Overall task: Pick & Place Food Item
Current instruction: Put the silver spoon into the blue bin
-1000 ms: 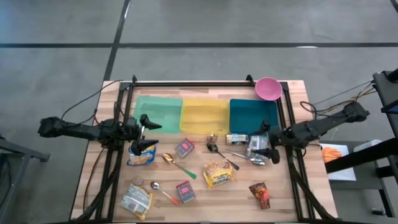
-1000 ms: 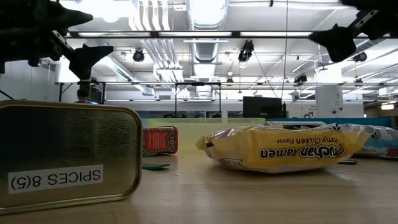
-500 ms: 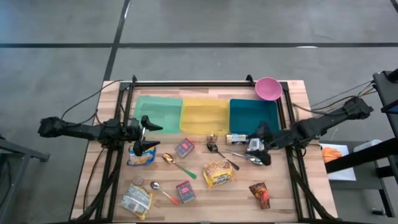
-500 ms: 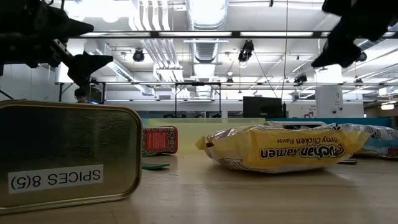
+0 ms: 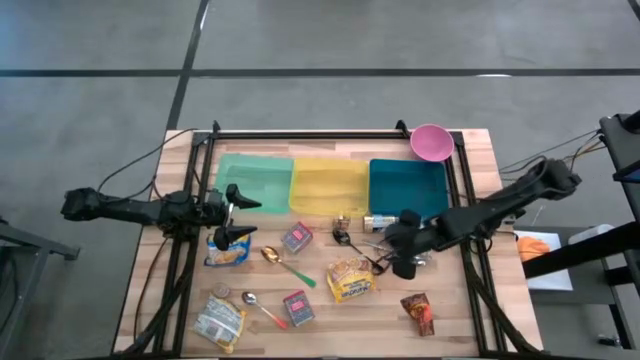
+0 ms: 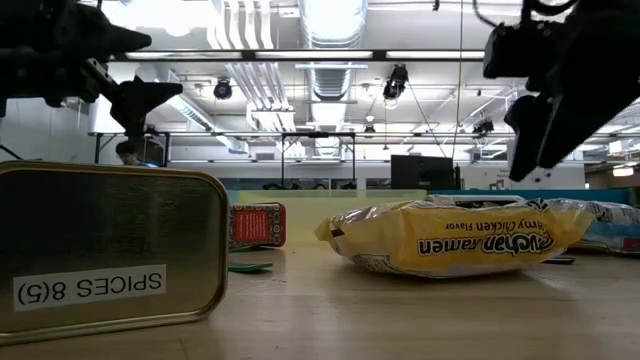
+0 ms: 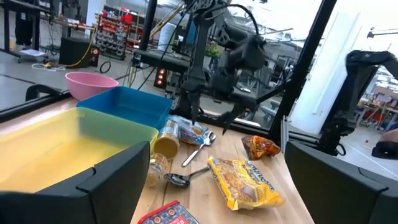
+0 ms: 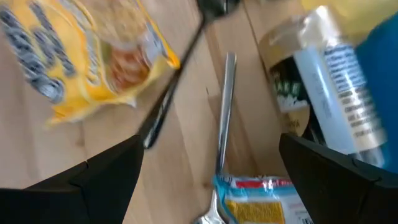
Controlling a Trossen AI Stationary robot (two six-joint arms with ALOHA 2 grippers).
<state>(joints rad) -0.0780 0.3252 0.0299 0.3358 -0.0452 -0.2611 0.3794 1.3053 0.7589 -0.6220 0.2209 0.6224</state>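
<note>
The right gripper [image 5: 388,262] – wide open, holding nothing – should drop straight onto the blue-and-white packet below it, missing the spoons [image 5: 372,250].

Evenly lit from above, with soft, short shadows on the table [image 5: 470,150]. Strong glare from ceiling lights [image 6: 335,20] across the low view, leaving both arms as dark silhouettes. Heavy motion blur over the ramen packet [image 8: 87,56] and spoon [image 8: 225,112] at the right wrist.
</note>
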